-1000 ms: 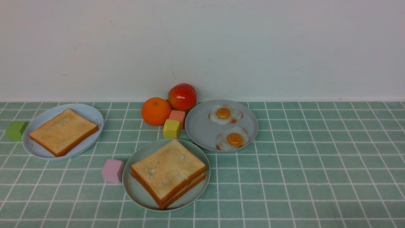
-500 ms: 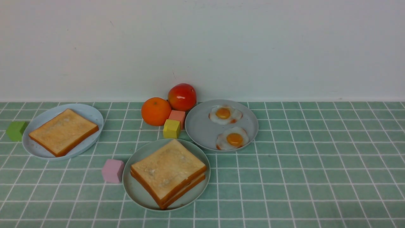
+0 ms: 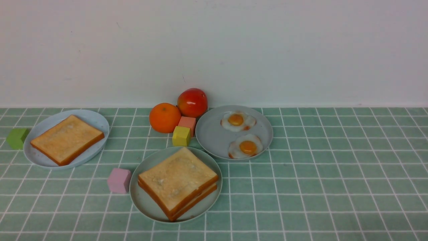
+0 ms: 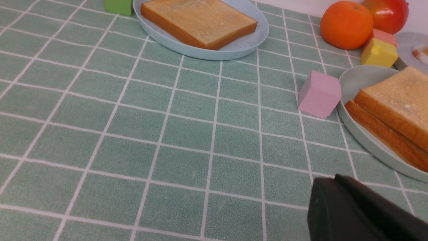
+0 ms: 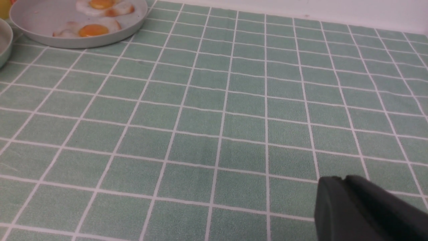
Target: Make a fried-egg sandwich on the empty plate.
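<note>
The sandwich (image 3: 177, 180) is two golden toast slices stacked on the pale mint-green plate (image 3: 143, 201) at the front centre. What lies between the slices is hidden. It also shows in the left wrist view (image 4: 398, 103). Two fried eggs (image 3: 237, 120) (image 3: 247, 146) lie on the grey-blue plate (image 3: 210, 137) behind it. My left gripper (image 4: 335, 179) is shut and empty, low over the cloth, near the mint plate. My right gripper (image 5: 343, 180) is shut and empty over bare cloth to the right. Neither shows in the front view.
A single toast slice (image 3: 67, 139) lies on the pale whitish-blue plate (image 3: 36, 157) at the left. An orange (image 3: 164, 117), a red fruit (image 3: 192, 102), and salmon (image 3: 187, 123), yellow (image 3: 181, 136), pink (image 3: 119, 180) and green (image 3: 16, 138) cubes stand nearby. A white wall is behind.
</note>
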Available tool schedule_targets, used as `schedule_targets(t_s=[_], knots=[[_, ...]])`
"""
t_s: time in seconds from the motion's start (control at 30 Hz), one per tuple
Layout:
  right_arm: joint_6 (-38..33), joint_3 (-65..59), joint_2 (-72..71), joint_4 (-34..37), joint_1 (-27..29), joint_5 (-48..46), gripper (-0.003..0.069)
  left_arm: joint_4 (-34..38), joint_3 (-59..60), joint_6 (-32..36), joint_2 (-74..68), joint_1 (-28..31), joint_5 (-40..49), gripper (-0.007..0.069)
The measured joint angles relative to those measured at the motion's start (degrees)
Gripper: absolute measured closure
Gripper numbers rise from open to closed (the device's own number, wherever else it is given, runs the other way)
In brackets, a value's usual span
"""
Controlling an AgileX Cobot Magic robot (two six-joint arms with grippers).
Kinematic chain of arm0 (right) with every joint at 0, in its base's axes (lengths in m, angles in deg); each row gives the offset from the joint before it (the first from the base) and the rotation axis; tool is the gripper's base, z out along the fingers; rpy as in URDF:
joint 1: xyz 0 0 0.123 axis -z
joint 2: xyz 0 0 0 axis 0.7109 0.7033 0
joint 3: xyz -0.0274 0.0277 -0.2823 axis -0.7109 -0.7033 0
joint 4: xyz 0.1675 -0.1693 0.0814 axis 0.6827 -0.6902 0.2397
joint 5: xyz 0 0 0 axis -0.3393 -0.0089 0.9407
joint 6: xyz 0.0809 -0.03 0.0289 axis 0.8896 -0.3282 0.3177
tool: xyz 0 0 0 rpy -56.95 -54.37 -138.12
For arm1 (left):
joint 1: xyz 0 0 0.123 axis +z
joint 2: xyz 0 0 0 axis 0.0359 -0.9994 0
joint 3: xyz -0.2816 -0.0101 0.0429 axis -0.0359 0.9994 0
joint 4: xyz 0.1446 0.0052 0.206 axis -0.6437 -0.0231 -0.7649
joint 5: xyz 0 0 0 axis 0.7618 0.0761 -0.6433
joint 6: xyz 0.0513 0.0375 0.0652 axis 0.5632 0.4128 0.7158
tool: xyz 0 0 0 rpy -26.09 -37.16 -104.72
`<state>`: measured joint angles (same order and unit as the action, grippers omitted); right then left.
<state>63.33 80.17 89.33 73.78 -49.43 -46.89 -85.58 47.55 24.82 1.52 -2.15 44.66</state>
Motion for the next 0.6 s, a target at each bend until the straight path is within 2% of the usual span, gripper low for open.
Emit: schedule_targets(t_s=[0.6], knots=[[0.0,0.0,0.0,0.0,0.0,0.0,0.0571,0.0,0.0,0.0,0.0,0.0,0.0,0.0604]])
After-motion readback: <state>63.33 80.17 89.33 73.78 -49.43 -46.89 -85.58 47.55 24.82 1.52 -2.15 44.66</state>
